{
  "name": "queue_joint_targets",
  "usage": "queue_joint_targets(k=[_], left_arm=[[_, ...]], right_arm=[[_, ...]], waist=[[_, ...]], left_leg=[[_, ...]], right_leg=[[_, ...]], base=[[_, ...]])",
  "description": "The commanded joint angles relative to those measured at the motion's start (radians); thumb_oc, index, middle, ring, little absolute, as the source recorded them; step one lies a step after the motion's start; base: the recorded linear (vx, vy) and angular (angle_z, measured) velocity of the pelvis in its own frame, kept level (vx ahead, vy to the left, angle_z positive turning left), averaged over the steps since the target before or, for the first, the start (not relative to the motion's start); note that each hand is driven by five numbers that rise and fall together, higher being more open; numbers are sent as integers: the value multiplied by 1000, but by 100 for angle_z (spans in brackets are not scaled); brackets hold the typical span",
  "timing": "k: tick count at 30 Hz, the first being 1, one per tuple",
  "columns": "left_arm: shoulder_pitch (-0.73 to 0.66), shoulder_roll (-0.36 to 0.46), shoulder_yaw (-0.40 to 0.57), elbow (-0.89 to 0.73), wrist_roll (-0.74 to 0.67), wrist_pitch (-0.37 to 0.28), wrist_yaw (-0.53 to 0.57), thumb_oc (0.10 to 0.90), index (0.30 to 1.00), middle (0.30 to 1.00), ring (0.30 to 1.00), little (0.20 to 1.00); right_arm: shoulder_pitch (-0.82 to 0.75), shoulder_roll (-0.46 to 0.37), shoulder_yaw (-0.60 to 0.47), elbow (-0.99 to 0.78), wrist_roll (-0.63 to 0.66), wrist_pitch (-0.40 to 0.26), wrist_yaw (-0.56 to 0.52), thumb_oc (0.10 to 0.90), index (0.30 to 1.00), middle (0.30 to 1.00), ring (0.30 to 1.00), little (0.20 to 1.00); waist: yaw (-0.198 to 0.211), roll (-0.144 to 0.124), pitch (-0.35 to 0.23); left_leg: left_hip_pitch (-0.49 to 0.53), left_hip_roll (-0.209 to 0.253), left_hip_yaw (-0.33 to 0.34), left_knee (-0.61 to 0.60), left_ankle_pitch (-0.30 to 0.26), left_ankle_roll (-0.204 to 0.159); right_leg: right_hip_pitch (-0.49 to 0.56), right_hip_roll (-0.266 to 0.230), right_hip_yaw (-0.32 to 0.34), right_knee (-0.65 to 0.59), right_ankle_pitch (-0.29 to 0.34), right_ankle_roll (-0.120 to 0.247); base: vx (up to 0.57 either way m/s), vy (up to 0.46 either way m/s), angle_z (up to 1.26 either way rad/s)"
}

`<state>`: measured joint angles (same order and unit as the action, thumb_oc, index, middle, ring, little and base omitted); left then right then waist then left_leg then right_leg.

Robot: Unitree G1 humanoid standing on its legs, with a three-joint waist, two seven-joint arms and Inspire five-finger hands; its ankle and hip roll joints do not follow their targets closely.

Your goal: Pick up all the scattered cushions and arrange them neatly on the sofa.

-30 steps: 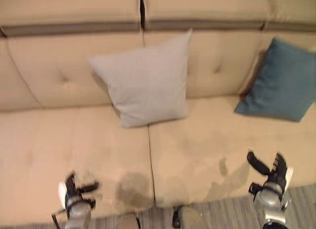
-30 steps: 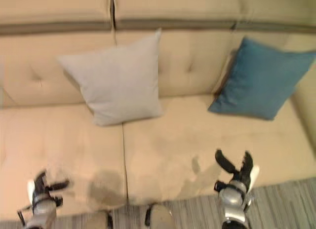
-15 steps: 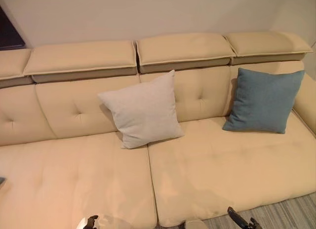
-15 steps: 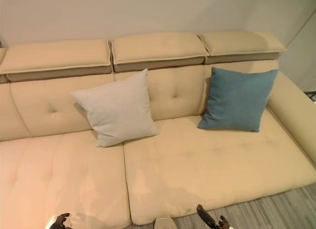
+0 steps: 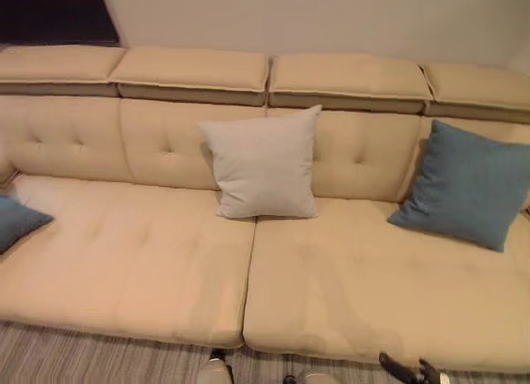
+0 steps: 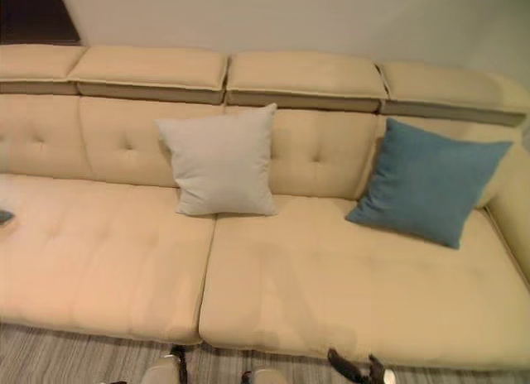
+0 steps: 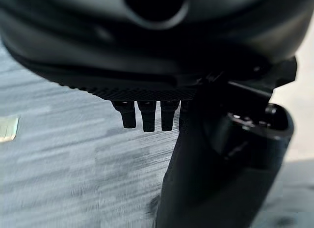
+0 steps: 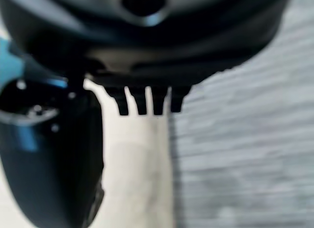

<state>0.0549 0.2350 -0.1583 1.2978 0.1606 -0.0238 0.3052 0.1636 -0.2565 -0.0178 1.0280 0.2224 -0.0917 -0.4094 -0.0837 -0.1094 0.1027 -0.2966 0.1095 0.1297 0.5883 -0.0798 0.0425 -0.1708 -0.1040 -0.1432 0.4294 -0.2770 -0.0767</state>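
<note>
A pale grey cushion [image 5: 263, 162] leans upright against the backrest of the beige sofa [image 5: 149, 260], near its middle seam. A blue cushion [image 5: 468, 184] leans against the backrest at the right end. A second blue cushion [image 5: 16, 221] lies on the seat at the far left, cut by the view's edge. My right hand [image 5: 410, 372] pokes in low in front of the sofa's front edge, fingers relaxed and holding nothing. In its wrist view my left hand [image 7: 147, 66] hangs over the carpet, its fingers [image 7: 144, 115] straight and empty. My right hand [image 8: 147, 51] is likewise open in its wrist view.
Grey striped carpet [image 5: 99, 351] runs along the sofa's front. The sofa's right armrest [image 6: 509, 210] stands past the blue cushion. A dark panel [image 5: 58, 12] shows behind the sofa at the upper left. The seat between the cushions is bare.
The camera has tilted up and swung left, bringing the sofa's left end and second blue cushion into view. Both hands have dropped toward the bottom edge. The cushions have not moved.
</note>
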Motion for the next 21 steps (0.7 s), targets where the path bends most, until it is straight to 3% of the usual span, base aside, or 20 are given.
queue_joint_targets(k=[1, 2, 4, 5, 6, 8, 9, 12, 13, 16, 17, 19, 21], left_arm=[[-52, 26, -6, -31, 0, -14, 40, 800, 900, 900, 900, 900], [-52, 25, -6, -31, 0, -15, 40, 800, 900, 900, 900, 900], [-58, 9, -19, -12, 21, -7, 34, 800, 900, 900, 900, 900], [-59, 8, -19, -11, 21, -8, 34, 800, 900, 900, 900, 900], [-62, -7, -39, -13, 32, -5, 38, 800, 900, 900, 900, 900], [-78, -18, -57, -21, 26, -11, 33, 800, 900, 900, 900, 900], [-85, -26, -73, -27, 28, -19, 33, 800, 900, 900, 900, 900], [-94, -31, -92, -32, 39, -22, 32, 800, 900, 900, 900, 900], [-102, -27, -110, -31, 60, -22, 37, 800, 900, 900, 900, 900], [-112, -18, -108, -27, 74, -24, 42, 800, 900, 900, 900, 900], [-115, -11, -110, -23, 88, -22, 46, 800, 900, 900, 900, 900], [-134, 8, -107, -15, 105, -10, 55, 800, 900, 900, 900, 900], [-130, 23, -92, 0, 108, 3, 56, 800, 900, 900, 900, 900]], right_arm=[[-121, -31, -62, 73, -28, -17, -13, 800, 900, 900, 900, 900], [-121, -31, -62, 73, -28, -17, -13, 800, 900, 900, 900, 900], [-142, -30, -48, 133, -51, -3, 10, 800, 900, 900, 900, 900], [-142, -31, -48, 134, -51, -3, 10, 800, 900, 900, 900, 900], [-153, -30, -44, 153, -60, 2, 11, 800, 900, 900, 900, 900], [-166, -23, -42, 158, -54, 5, 12, 800, 900, 900, 900, 900], [-169, -17, -32, 159, -62, 9, 13, 800, 900, 900, 900, 900], [-184, -10, -12, 168, -85, 20, 12, 800, 900, 900, 900, 900], [-198, 3, 6, 175, -100, 27, 11, 800, 900, 900, 900, 900], [-212, 28, 33, 165, -118, 38, 14, 800, 900, 900, 900, 900], [-223, 33, 41, 162, -121, 42, 19, 800, 900, 900, 900, 900], [-242, 45, 55, 163, -117, 41, 24, 800, 900, 900, 900, 900], [-245, 52, 71, 163, -119, 43, 35, 800, 900, 900, 900, 900]], waist=[[-5, 2, 24], [-6, 4, 26], [-31, 32, 4], [-32, 32, 6], [-52, 52, 1], [-70, 67, -2], [-71, 72, 0], [-71, 63, 18], [-69, 45, 34], [-63, 16, 66], [-71, 17, 81], [-73, 29, 112], [-47, 40, 118]], left_leg=[[198, 18, 1, 56, -49, -72], [197, 19, -1, 59, -51, -72], [347, -15, 16, -14, -45, -95], [350, -15, 16, -16, -44, -95], [405, -30, 11, -129, -67, -92], [455, -35, 30, -319, -128, -77], [473, -64, 21, -401, -172, -61], [467, -98, 4, -487, -205, -39], [446, -122, -10, -533, -182, -31], [433, -149, -18, -613, -133, -33], [418, -147, -29, -625, -114, -29], [362, -132, -32, -613, -83, -24], [308, -125, -24, -592, -56, -16]], right_leg=[[70, 57, 4, -205, 105, 76], [71, 59, 3, -204, 104, 76], [33, 66, -70, -200, 133, 84], [36, 66, -70, -200, 132, 84], [4, 59, -107, -197, 155, 100], [-39, 43, -129, -189, 185, 119], [-55, 30, -136, -195, 203, 135], [-86, 0, -127, -211, 261, 164], [-97, -20, -119, -277, 338, 197], [-104, -32, -104, -415, 461, 259], [-126, -37, -51, -422, 491, 287], [-129, -18, 53, -399, 433, 285], [-102, -21, 84, -310, 371, 250]], base=[[-229, -83, 103], [-323, -2, 135], [-267, 80, 156], [-269, 140, 150], [-281, 170, 97], [-363, 258, 58], [-362, 289, 59], [-314, 203, 22], [-347, 183, 18], [-412, 139, 12], [-442, 78, 4], [-506, 66, 23], [-430, 45, 3]])
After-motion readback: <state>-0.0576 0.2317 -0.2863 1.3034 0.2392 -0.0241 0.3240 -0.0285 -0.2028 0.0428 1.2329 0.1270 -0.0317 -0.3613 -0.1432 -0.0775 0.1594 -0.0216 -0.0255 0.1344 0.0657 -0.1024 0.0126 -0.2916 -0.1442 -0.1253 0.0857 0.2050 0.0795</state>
